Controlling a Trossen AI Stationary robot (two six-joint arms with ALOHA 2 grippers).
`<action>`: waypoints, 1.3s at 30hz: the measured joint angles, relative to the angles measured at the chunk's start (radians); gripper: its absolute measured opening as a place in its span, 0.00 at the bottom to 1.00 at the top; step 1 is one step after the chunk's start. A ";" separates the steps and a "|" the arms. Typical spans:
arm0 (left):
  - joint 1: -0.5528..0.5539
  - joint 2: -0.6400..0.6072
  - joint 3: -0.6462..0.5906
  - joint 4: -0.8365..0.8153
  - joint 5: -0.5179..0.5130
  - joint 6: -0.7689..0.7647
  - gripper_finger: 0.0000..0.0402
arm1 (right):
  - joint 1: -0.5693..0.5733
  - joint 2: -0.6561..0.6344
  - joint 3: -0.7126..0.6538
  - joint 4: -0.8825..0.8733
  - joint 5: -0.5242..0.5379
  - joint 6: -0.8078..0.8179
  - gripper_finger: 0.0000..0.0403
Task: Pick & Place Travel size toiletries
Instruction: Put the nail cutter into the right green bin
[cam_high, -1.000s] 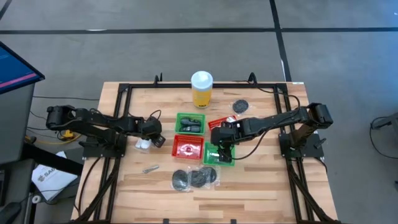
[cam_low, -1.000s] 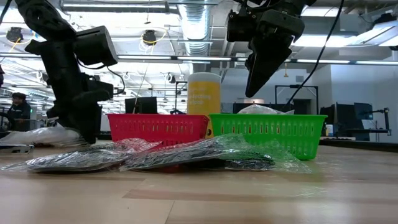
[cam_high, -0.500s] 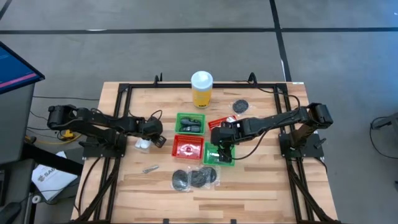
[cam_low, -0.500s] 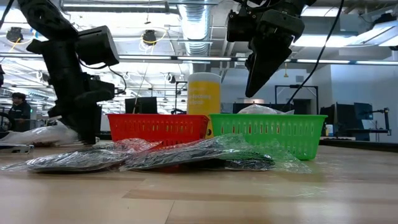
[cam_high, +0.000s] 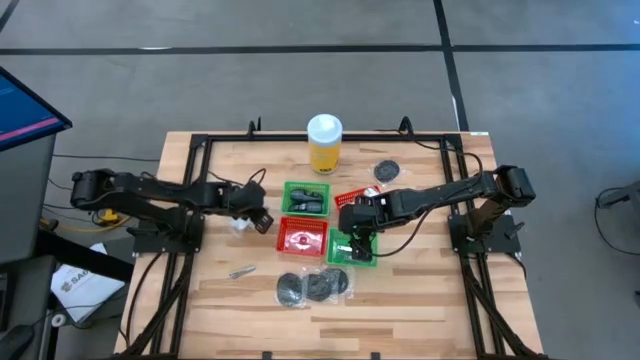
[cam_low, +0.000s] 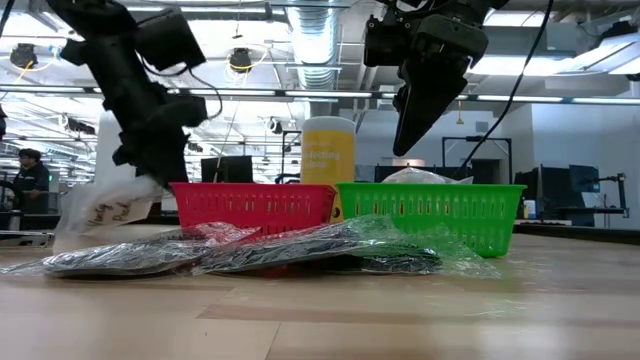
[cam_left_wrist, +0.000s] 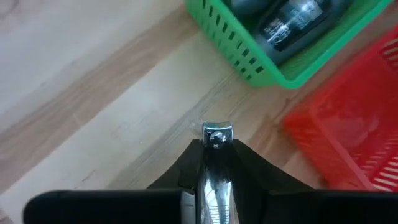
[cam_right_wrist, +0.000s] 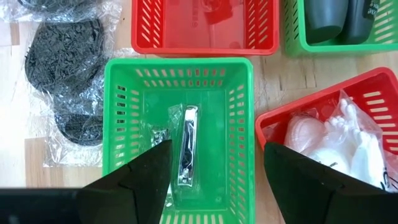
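My left gripper is to the left of the baskets, shut on a white-and-clear crinkly packet. In the left wrist view a slim silvery piece shows between the shut fingers. My right gripper hovers open above the near green basket. In that basket a silvery clipper in a clear packet lies flat on the floor. Black discs in clear wrap and a small silvery piece lie on the table near its near edge. Another black disc lies toward the far right. My left gripper pinches the crinkly packet by its upper end between the two fingers, slanting down from the table's left. The packet hangs slack below the fingers, lifted off the wood. The silvery piece sits right at the fingertips.
A tall yellow bottle with a white cap stands at the far edge. The far green basket holds dark bottles. One red basket sits beside the near green one. Another red basket holds white packets. People and desks show beyond the table.
My left gripper has risen and moved a little toward the baskets, tipping as it went. The white packet, which lay on the table at the left, is lifted and hangs below the fingers. My right gripper has kept still.
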 joint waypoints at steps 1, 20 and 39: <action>-0.003 -0.012 0.000 0.002 -0.005 0.002 0.11 | 0.000 0.000 0.000 0.000 0.000 0.000 0.59; -0.225 -0.358 -0.002 0.032 -0.154 0.009 0.11 | 0.000 0.000 0.000 0.059 0.000 0.000 0.59; -0.388 -0.238 -0.002 0.539 -0.174 0.312 0.11 | 0.000 0.000 0.000 0.353 0.000 0.030 0.59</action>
